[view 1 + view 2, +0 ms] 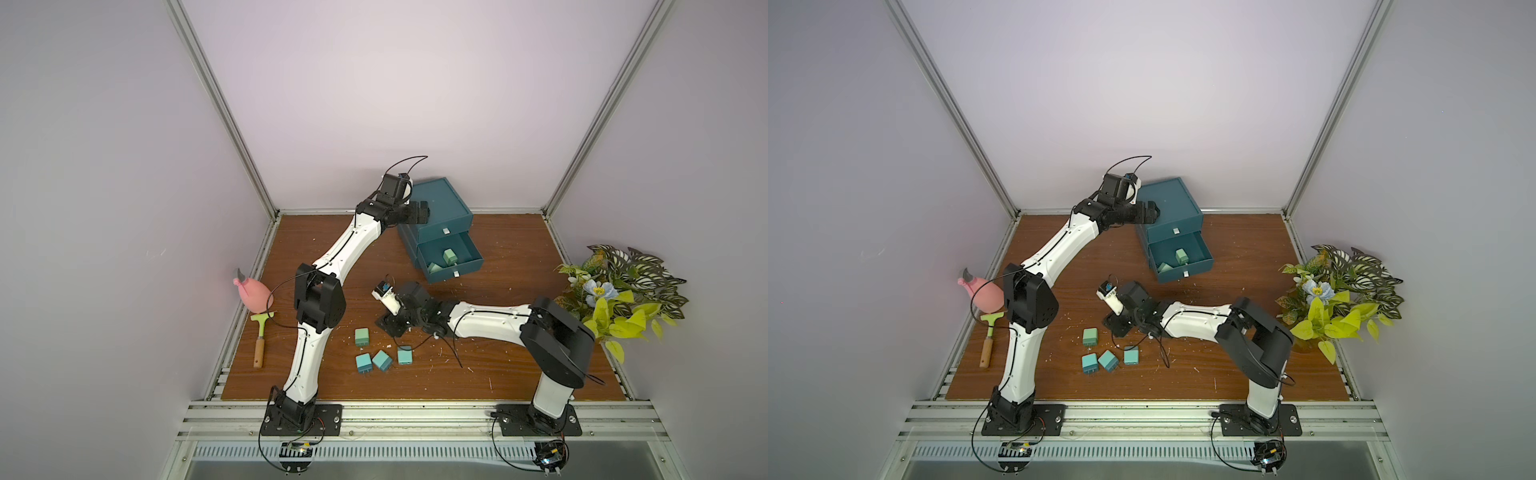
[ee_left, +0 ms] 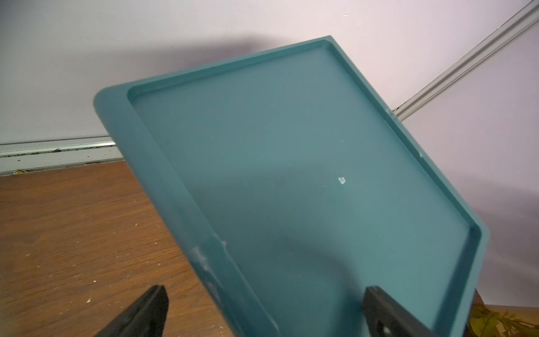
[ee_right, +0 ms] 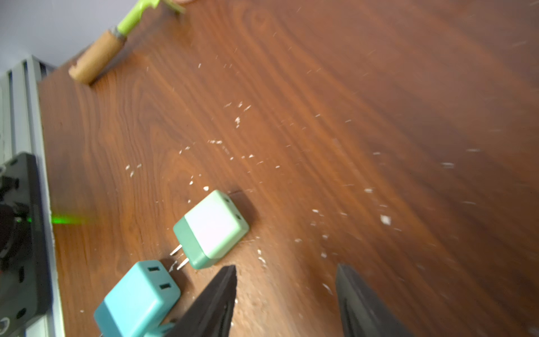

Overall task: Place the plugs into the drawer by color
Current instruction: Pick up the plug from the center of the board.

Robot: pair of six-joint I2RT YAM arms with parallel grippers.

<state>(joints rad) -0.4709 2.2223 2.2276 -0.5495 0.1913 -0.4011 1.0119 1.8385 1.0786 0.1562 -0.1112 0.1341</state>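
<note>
One light green plug (image 3: pixel 211 229) lies on its side on the tabletop (image 3: pixel 320 116), prongs pointing at a turquoise plug (image 3: pixel 137 297) just beside it. The right hand (image 3: pixel 287 300) hovers near it, jaws apart and empty. The left hand (image 2: pixel 265 291) stands wide apart over the top edge of the drawer (image 1: pixel 440 203) (contact cannot be told), whose middle tray (image 1: pixel 465 266) is out, with two green plugs (image 1: pixel 449 257) inside. The plug looks light, rigid and smooth, so apt to skid. It is best pinched across its flat sides, clear of the prongs.
</note>
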